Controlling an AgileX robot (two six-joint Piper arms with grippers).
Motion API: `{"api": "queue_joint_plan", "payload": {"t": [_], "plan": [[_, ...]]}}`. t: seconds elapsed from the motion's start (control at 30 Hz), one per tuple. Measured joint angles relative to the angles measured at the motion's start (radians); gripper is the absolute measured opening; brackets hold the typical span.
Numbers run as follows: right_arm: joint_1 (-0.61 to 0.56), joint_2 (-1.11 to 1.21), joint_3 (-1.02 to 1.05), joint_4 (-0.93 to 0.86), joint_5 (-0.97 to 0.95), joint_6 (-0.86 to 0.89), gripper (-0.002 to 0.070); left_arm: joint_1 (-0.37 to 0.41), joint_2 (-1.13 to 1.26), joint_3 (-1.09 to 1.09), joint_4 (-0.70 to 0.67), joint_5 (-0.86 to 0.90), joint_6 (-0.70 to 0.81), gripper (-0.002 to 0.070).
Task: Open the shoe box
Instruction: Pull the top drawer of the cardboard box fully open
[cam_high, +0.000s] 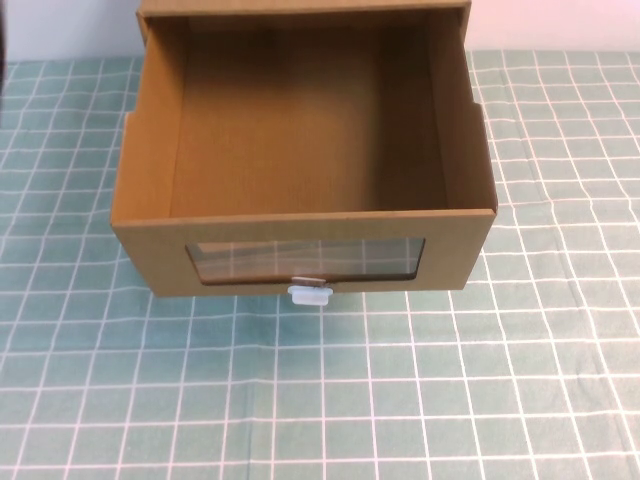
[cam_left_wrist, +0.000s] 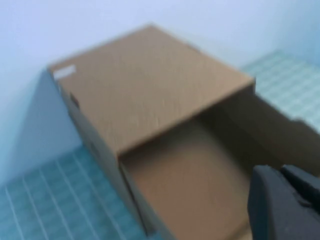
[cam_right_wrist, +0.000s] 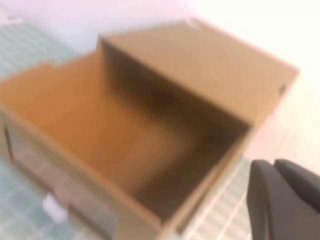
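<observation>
Shoe box drawer (cam_high: 300, 238) stands open; right gripper (cam_right_wrist: 280, 192) closed beside it, left gripper (cam_left_wrist: 284, 192) opposite, state unclear.

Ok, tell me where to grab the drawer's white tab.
Pinch the white tab at the lower edge of the drawer front, from the robot's side: it juts out there. The left gripper and right gripper hang raised beside the shoe box.

Shoe box (cam_right_wrist: 125, 150) open: drawer (cam_right_wrist: 75, 115) drawn out of outer sleeve (cam_right_wrist: 210, 65), brown card interior exposed. White pull tab (cam_right_wrist: 54, 207) on drawer front. Green checked cloth (cam_right_wrist: 25, 42) covers desk. Right end effector (cam_right_wrist: 277, 172) closed, near drawer side, not touching.
</observation>
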Motion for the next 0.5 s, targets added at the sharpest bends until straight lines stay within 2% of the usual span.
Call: {"api": "queue_joint_plan", "payload": {"t": [0.27, 0.5], "plan": [[0.0, -0.26, 0.276, 0.056, 0.021, 0.076, -0.0013, 0.0, -0.379, 0.565, 0.107, -0.046, -0.014, -0.0005], [0.0, -0.428, 0.393, 0.06, 0.026, 0.094, -0.0013, 0.0, -0.637, 0.99, 0.177, -0.296, -0.059, -0.0005]]}}
